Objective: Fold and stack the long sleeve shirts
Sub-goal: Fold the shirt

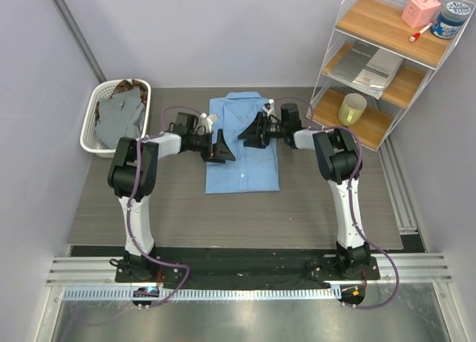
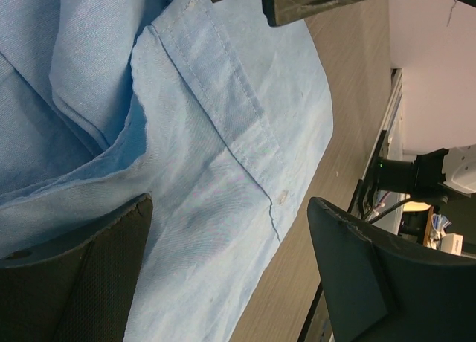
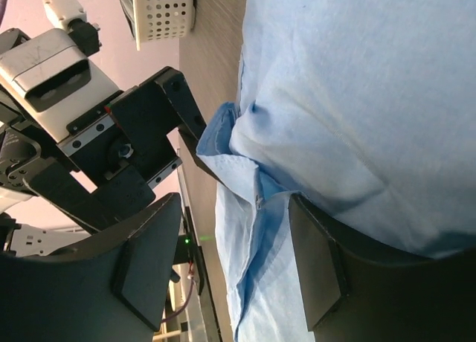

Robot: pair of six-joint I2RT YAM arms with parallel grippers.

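Note:
A light blue collared shirt (image 1: 242, 150) lies folded in a rectangle at the table's middle. My left gripper (image 1: 222, 149) is open at its left edge. In the left wrist view (image 2: 230, 271) the jaws stand wide over the button placket (image 2: 223, 126). My right gripper (image 1: 250, 134) is open over the shirt's upper middle. In the right wrist view (image 3: 234, 271) a loose fold (image 3: 253, 208) hangs between the wide jaws. A grey shirt (image 1: 123, 113) lies in the basket.
A white perforated basket (image 1: 94, 113) stands at the back left. A wire shelf (image 1: 387, 59) with wooden boards holds a yellow cup (image 1: 352, 108), papers and small items at the back right. Both gripper heads are close together over the shirt.

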